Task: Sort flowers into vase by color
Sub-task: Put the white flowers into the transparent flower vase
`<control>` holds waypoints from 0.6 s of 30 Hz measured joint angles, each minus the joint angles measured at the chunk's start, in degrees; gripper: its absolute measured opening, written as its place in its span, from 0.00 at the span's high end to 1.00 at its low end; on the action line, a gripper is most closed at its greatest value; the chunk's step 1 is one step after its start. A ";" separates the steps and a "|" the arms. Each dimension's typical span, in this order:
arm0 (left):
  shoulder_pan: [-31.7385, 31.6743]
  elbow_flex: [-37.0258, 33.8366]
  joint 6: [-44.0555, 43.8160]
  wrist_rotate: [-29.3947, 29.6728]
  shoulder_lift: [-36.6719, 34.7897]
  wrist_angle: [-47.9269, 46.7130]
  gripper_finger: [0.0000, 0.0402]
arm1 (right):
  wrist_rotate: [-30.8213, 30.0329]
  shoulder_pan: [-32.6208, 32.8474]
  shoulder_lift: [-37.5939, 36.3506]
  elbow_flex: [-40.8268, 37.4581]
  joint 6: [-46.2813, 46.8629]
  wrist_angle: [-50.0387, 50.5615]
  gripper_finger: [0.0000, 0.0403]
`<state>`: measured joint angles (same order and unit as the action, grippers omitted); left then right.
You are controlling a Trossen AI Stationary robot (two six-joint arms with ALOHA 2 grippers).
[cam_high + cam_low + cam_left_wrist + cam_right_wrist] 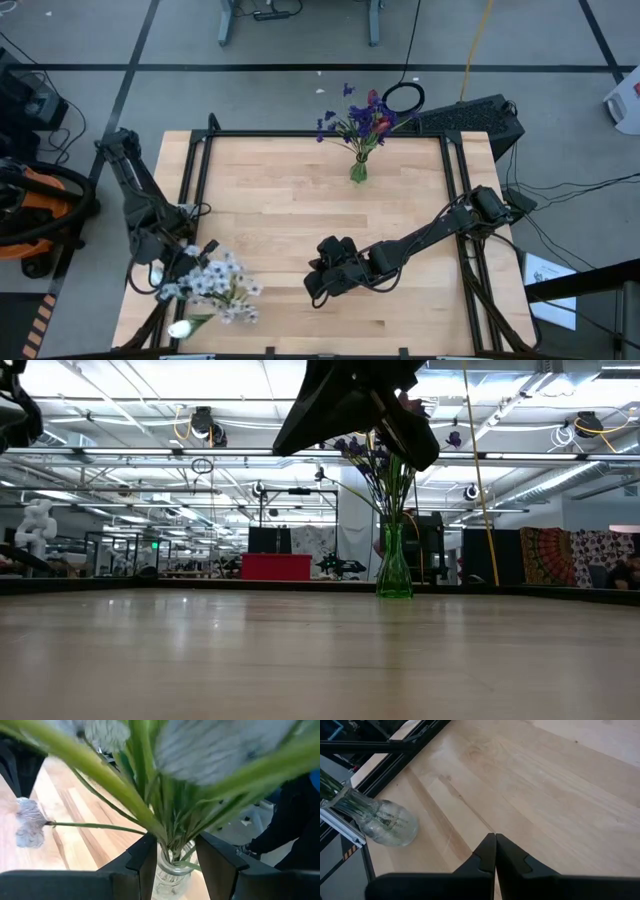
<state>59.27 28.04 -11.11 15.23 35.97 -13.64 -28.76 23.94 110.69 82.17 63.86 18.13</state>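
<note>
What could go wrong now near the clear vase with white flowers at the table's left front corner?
1. The left gripper stands open around the stems above the clear vase; pulling away sideways could tip it.
2. This vase sits close to the table edge, so a nudge might push it off.
3. The white flowers spread wide over the gripper and could snag on a finger.

Grey floor [300, 40], bright ceiling lights [150, 380]

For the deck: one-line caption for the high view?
Left gripper open beside the clear vase of white flowers; right gripper shut mid-table; green vase holds purple and red flowers.
</note>
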 joint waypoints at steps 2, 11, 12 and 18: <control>0.01 1.34 0.02 0.05 0.00 -1.49 0.65 | -0.01 0.00 0.00 0.00 0.00 0.01 1.00; 0.00 6.30 -0.14 0.05 0.02 -9.23 0.65 | -0.03 0.00 0.00 0.00 -1.53 0.10 1.00; 0.00 6.91 -0.23 0.05 0.02 -10.05 0.65 | -0.03 0.00 0.00 0.00 -1.69 0.11 1.00; 0.02 8.12 -0.42 0.05 1.52 -10.27 0.65 | -0.20 0.00 0.00 0.00 -1.97 0.13 1.00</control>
<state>59.28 36.16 -11.53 15.28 37.49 -23.91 -28.97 23.94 110.69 82.17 61.89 18.26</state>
